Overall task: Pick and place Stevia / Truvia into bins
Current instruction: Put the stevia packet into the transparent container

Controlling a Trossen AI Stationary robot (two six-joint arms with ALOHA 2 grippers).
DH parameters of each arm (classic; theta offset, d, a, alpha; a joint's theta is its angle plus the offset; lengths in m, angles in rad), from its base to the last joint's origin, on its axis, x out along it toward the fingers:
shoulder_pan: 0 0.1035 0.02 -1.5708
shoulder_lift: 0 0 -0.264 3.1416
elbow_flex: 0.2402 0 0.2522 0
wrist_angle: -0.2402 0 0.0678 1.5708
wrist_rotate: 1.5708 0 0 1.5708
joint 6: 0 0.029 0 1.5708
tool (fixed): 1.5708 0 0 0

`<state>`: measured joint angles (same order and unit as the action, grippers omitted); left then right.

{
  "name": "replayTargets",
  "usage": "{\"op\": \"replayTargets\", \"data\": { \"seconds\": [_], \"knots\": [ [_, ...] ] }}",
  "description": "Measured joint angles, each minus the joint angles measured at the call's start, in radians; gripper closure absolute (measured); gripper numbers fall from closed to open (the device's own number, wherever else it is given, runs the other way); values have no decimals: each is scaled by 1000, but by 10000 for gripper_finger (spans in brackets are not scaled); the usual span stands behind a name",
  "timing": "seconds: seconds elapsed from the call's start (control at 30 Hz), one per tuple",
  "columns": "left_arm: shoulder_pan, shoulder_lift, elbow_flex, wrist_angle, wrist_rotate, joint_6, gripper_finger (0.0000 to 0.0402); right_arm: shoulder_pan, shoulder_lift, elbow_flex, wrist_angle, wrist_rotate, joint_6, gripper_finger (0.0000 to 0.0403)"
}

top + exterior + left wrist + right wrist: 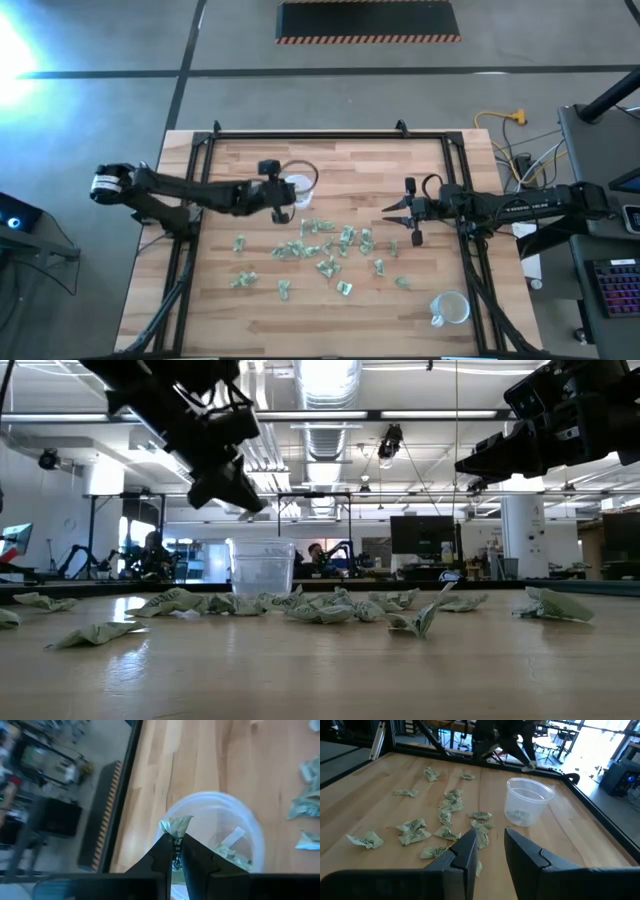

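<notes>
1. The left arm reaches in from the desk's left edge, stretched almost flat across the wood, its left claw [283,197] poised at the rim of the far cup [299,183].
2. In the left wrist view that claw's fingers [165,851] are pinched nearly together on one crumpled sachet [175,825], held right over the cup's open mouth [250,827]; a few sachets already lie inside.
3. From the low view the left claw [238,488] hangs tilted above and just to the left of the cup [262,568], clear of the desk [320,670].
4. The right arm comes in from the right edge, level and raised, with the right claw [400,210] hovering by the right end of the scattered sachets [325,245].
5. Its fingers [465,847] stand apart with a plain gap and hold nothing.
6. The loose sachets lie strewn across the middle of the desk, between the two claws.
7. A second cup [450,307] sits near the front right corner, well apart from the pile.
</notes>
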<state>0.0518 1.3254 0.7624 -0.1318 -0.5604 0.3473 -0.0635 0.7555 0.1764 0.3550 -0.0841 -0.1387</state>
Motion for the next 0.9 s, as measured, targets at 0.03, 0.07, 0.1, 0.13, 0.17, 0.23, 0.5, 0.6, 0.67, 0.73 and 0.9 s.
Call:
{"op": "replayTargets", "data": {
  "seconds": [0.03, 0.07, 0.1, 0.13, 0.17, 0.23, 0.5, 0.6, 0.67, 0.73, 0.9],
  "knots": [
    [21, 0, 0, -1, 42, 1, 384, 0, 0, 0, 0, 0, 0, 316],
    [42, 0, 0, -3, 89, 1, 384, 0, 0, 0, 0, 0, -2, 316],
    [60, 0, 0, -5, 132, 1, 384, 0, 0, 0, 0, 0, -2, 316],
    [74, 0, -1, -7, 167, 3, 384, 0, 0, 0, 0, 0, -2, 316],
    [84, 1, -1, -7, 192, 5, 384, 0, 0, 0, 0, 0, -2, 316],
    [91, 4, -1, -6, 213, 11, 382, 0, 0, 0, 0, 0, 0, 316],
    [92, 18, -2, -5, 216, 30, 314, 0, 0, 0, 0, -1, 18, 316],
    [92, 18, -2, 3, 216, 27, 282, 0, 19, 0, 0, -2, 31, 316],
    [92, 18, -2, 11, 216, 26, 263, 0, 46, 0, 5, -3, 21, 316],
    [89, 16, -2, 11, 216, 25, 250, 0, 83, 7, 6, -2, 4, 316],
    [74, 3, -2, 11, 216, 0, 237, 2, 216, 107, -41, 1, 2, 316]
  ]
}}
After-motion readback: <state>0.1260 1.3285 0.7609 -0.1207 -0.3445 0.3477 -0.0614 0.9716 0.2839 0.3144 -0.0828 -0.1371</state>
